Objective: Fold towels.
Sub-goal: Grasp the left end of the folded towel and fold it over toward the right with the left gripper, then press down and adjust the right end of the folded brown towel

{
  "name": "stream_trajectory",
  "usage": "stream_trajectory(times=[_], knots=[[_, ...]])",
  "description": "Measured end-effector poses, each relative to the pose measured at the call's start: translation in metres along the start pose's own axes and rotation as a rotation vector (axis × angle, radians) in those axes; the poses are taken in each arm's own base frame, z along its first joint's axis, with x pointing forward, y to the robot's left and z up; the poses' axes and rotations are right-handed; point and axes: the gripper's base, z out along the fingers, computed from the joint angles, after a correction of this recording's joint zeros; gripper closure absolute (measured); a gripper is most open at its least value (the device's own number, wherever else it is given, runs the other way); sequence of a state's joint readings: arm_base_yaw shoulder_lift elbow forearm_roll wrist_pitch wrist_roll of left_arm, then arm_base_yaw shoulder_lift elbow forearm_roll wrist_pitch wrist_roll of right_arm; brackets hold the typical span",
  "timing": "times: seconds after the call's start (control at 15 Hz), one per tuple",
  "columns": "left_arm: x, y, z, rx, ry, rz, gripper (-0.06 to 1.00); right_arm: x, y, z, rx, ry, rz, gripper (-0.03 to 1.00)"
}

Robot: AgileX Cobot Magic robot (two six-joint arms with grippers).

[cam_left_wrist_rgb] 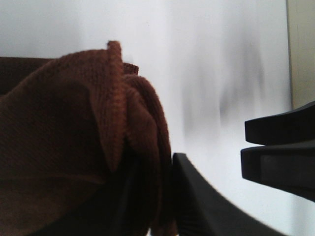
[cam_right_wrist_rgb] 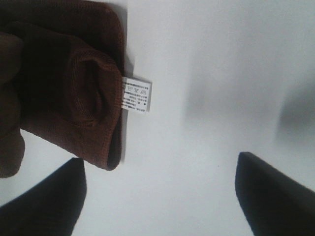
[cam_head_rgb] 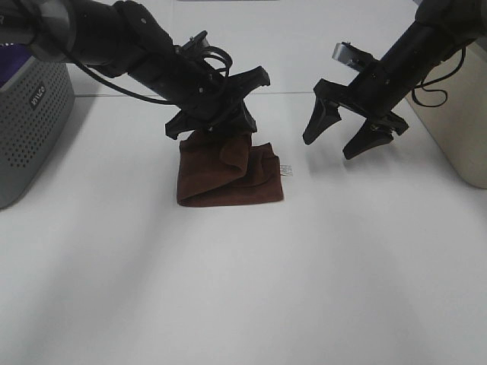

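A dark brown towel point(cam_head_rgb: 228, 179) lies folded on the white table point(cam_head_rgb: 243, 289), with its far part bunched and lifted. My left gripper point(cam_head_rgb: 213, 131) is over that far edge and shut on the raised fold. In the left wrist view the bunched towel point(cam_left_wrist_rgb: 74, 137) sits against one dark finger point(cam_left_wrist_rgb: 202, 201); the other finger is hidden by the cloth. My right gripper point(cam_head_rgb: 329, 148) hangs open and empty just right of the towel. The right wrist view shows its open gripper point(cam_right_wrist_rgb: 157, 196) above bare table, beside the towel's corner point(cam_right_wrist_rgb: 74, 98) and its white label point(cam_right_wrist_rgb: 135, 94).
A grey perforated basket point(cam_head_rgb: 30, 129) stands at the left edge. A beige container point(cam_head_rgb: 456, 122) stands at the right edge, close behind the right arm. The right gripper's fingers point(cam_left_wrist_rgb: 280, 147) also show in the left wrist view.
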State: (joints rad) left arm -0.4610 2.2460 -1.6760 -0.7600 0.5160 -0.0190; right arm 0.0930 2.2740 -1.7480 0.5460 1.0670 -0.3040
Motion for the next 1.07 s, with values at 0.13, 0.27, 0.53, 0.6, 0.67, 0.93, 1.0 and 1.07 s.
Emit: stream_trajectory(times=[0.13,0.27,0.53,0.6,0.67,0.93,1.0,1.07], knots=[[-0.001,-0.002,0.000,0.020,-0.011,-0.039,0.41,0.000,0.000,0.000,0.000,0.000,0.000,0.19],[-0.001,-0.005,0.000,0.051,-0.011,-0.072,0.32,0.000,0.000,0.000,0.000,0.000,0.000,0.19],[-0.005,-0.007,-0.006,0.065,-0.025,0.067,0.30,0.000,0.003,0.000,-0.036,-0.003,0.013,0.19],[-0.010,-0.007,-0.015,0.060,-0.042,0.126,0.30,0.000,0.008,0.000,-0.091,-0.002,0.011,0.19],[-0.019,-0.003,-0.025,0.045,-0.068,0.169,0.30,-0.001,0.014,-0.001,-0.158,-0.012,0.001,0.19],[-0.059,0.045,-0.061,-0.034,-0.128,0.141,0.30,-0.004,0.070,0.009,-0.433,-0.065,-0.139,0.19],[-0.062,0.051,-0.064,-0.044,-0.123,0.137,0.30,-0.004,0.085,0.013,-0.479,-0.080,-0.176,0.19],[-0.064,0.056,-0.067,-0.054,-0.115,0.138,0.30,-0.004,0.096,0.018,-0.538,-0.094,-0.194,0.19]])
